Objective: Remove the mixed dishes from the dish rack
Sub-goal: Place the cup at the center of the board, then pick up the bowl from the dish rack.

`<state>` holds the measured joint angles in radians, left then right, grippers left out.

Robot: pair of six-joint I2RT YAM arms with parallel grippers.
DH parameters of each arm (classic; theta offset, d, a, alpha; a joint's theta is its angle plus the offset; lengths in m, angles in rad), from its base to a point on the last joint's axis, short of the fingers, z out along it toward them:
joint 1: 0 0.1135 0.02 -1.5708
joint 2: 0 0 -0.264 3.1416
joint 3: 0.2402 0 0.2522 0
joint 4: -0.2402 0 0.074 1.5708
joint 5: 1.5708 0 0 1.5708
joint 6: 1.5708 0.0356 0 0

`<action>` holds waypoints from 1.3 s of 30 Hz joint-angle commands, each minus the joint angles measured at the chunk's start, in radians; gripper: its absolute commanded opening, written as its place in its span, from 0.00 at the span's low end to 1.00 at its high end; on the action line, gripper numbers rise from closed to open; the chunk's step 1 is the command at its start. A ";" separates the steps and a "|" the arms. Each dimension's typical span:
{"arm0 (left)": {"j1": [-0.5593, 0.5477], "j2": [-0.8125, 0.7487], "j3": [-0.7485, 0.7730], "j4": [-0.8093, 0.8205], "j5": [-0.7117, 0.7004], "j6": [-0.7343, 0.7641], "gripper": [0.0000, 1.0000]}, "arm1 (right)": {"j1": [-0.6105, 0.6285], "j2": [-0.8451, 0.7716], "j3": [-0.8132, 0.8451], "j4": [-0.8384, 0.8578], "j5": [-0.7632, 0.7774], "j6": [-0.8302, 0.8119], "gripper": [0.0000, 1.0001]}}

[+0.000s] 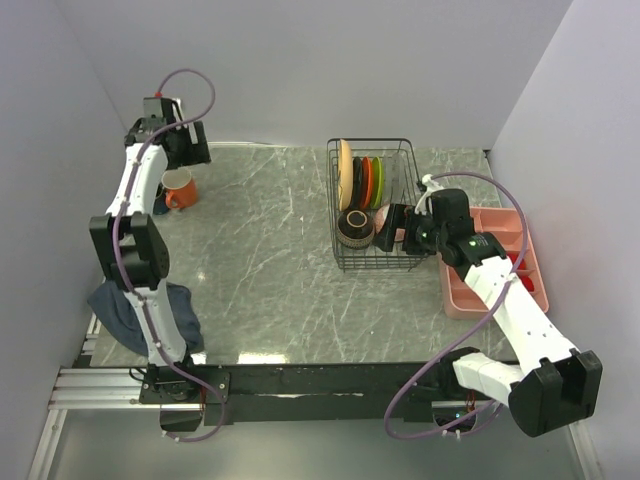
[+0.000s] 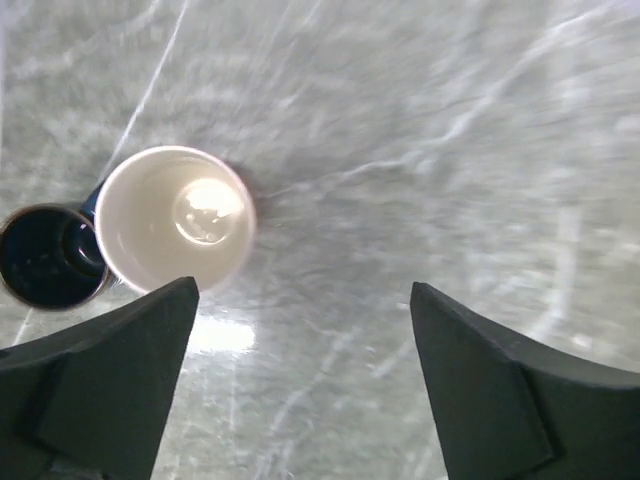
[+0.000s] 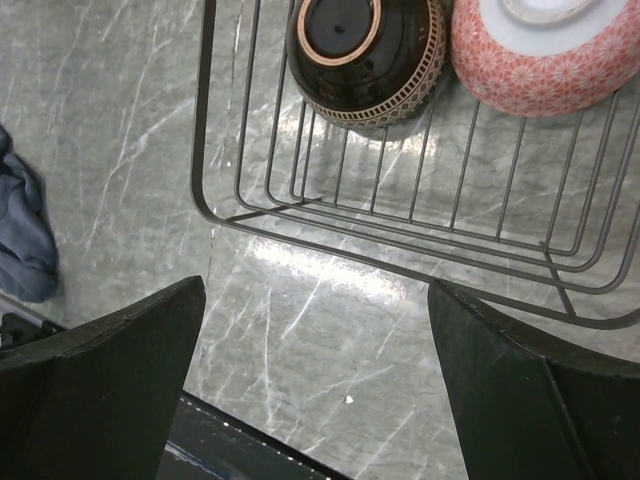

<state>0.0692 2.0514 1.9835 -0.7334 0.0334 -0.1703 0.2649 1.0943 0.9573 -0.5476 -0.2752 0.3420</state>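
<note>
1. Where the two arms reach out, a grey marbled worktop (image 1: 270, 260) carries everything.
2. The left arm (image 1: 135, 230) stretches to the far left corner. The left jaws stand wide apart and empty, above bare stone just beside the mug.
3. The right arm (image 1: 510, 310) bends toward the rack. The right jaws also stand wide and empty, over the rack's near rim.
4. The dish rack (image 1: 385, 262), of black wire, stands right of centre, just beside a pink tray (image 1: 500, 218).
5. A blue cloth (image 1: 125, 310) lies crumpled at the near left edge.
6. Upright in the rack's far slots stand a tan plate (image 1: 345, 170), a dark plate (image 1: 357, 180), an orange-red plate (image 1: 367, 180) and a green plate (image 1: 378, 182).
7. In the rack's near part a brown bowl (image 3: 365, 55) and a red-patterned bowl (image 3: 540, 50) lie side by side, bases toward the wrist camera.
8. The orange mug (image 1: 178, 189) stands upright on the worktop, far left.
9. A dark-blue cup (image 2: 45, 255) sits against it, seemingly touching.
</note>
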 commanded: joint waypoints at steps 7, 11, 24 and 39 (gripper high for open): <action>-0.111 -0.449 -0.381 0.233 0.146 -0.040 1.00 | 0.000 -0.070 0.083 -0.017 0.109 -0.060 1.00; -0.170 -0.603 -0.566 0.287 0.178 -0.040 0.99 | -0.001 -0.073 0.118 -0.014 0.152 -0.074 1.00; -0.267 -1.140 -0.991 0.307 0.142 -0.029 0.99 | 0.000 -0.016 0.149 0.095 0.137 -0.221 1.00; -0.285 -1.511 -1.428 0.523 0.033 -0.141 0.99 | 0.000 0.220 0.202 0.161 0.272 -0.383 1.00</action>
<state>-0.2031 0.5640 0.5930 -0.3153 0.1055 -0.2882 0.2649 1.2808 1.1400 -0.4545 -0.0853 0.1223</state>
